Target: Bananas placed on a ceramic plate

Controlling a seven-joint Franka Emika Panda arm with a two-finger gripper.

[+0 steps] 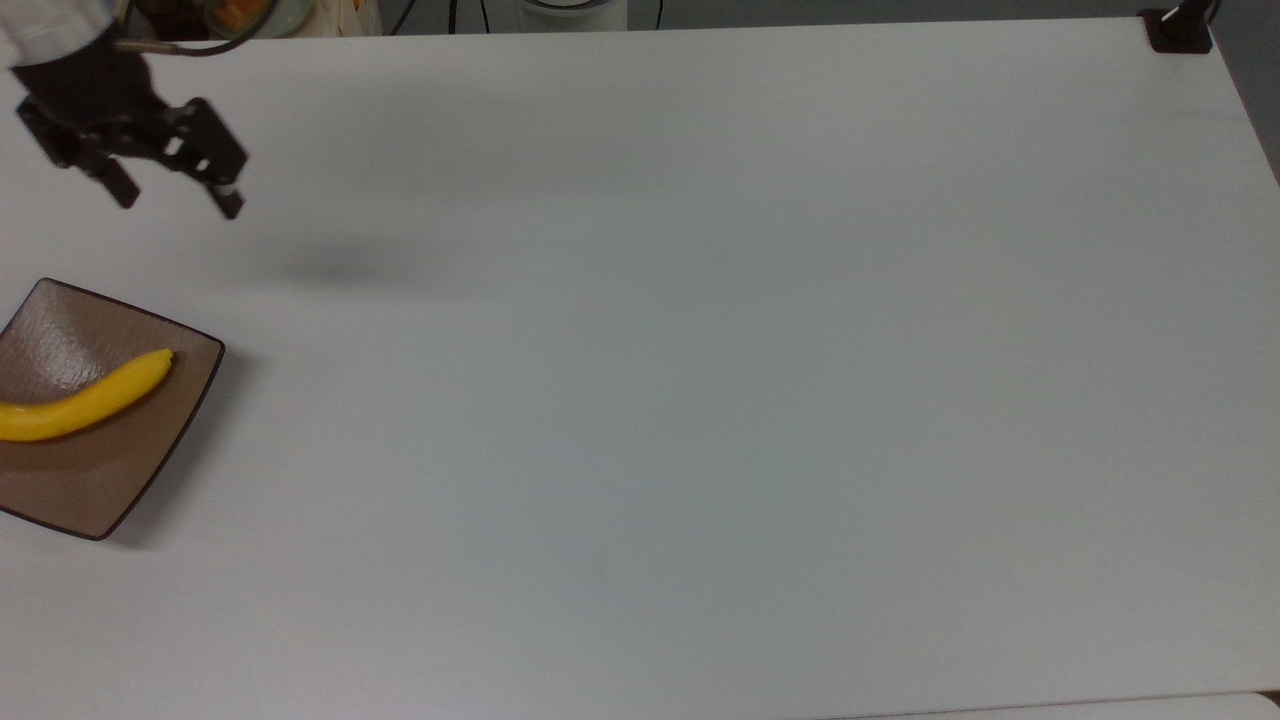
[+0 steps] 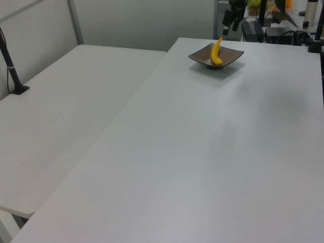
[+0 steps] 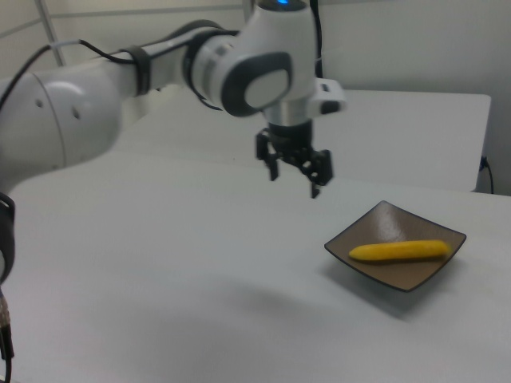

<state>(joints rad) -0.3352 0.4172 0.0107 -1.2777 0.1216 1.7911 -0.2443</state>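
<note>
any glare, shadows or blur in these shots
Top view: a glossy highlight on the plate beside the banana, a soft dark shadow patch on the table below the gripper. Right view: the arm looks a little smeared, and the plate casts a faint shadow.

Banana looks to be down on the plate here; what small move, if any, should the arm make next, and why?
Probably just retreat a little further and stop. The banana lies flat inside the ceramic plate, touching nothing else, and the tool hangs open and empty above the white table, away from the plate, so no regrasp seems needed.
</note>
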